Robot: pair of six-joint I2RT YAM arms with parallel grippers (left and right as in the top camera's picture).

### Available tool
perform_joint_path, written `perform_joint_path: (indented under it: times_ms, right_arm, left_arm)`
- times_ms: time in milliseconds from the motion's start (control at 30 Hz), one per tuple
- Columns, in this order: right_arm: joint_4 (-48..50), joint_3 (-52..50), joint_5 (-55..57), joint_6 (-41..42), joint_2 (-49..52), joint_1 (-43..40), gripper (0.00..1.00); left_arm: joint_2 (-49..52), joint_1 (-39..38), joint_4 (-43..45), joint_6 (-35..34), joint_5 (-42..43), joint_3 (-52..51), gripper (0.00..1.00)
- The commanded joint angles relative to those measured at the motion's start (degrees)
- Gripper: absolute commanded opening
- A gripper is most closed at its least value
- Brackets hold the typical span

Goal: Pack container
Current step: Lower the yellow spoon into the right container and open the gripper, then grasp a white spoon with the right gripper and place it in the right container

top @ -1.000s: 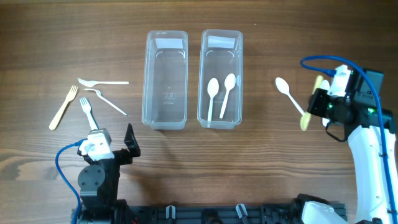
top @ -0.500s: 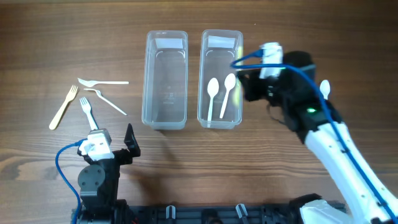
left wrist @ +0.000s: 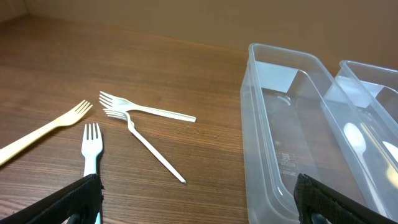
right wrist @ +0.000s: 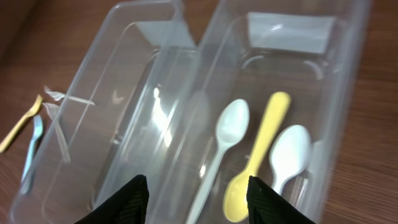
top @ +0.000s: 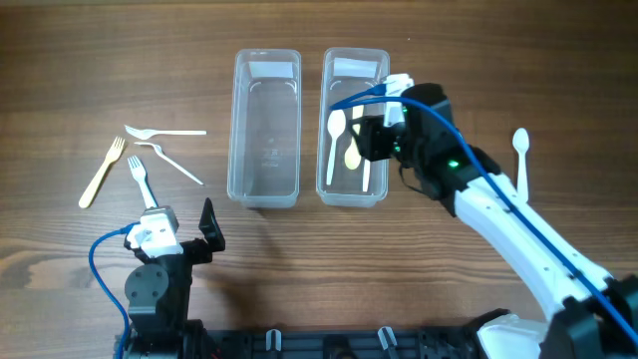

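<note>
Over clear plastic right-hand tub (top: 383, 62), overhead: right gripper (top: 367, 140) hovers. Pale yellow plastic spoon (top: 352, 157) lies inside tub between white spoons (top: 336, 125), handle partly hidden. Two white plastic spoons right of tub, one hidden under right arm. Judged: yellow spoon packed; next move calls for lift clear of tub, reach right to one of these two spoons.

Right wrist: fingers (right wrist: 135, 199) spread, nothing held. Yellow spoon's long axis along tub's length, bowl toward robot, handle toward tub's far end.

Left wrist: left gripper (left wrist: 198, 186) wide apart, empty, well left of tub. White and cream plastic forks (left wrist: 146, 111) farther left, untouched.
</note>
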Motion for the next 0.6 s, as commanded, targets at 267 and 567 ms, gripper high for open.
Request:
perform_joint_path:
  times_ms: [267,567]
  right_arm:
    - [-22.56,3.89,9.27,-34.71,-18.43,-26.95,0.48]
    - [-21.42,3.91,7.37,-44.54,-1.62,-31.19,0.45]
  left_arm:
    - [-0.42,0.15,0.17,-0.5,-0.15,-0.26,1.0]
    - [-0.42,0.15,0.17,-0.5,-0.15,-0.26,1.0]
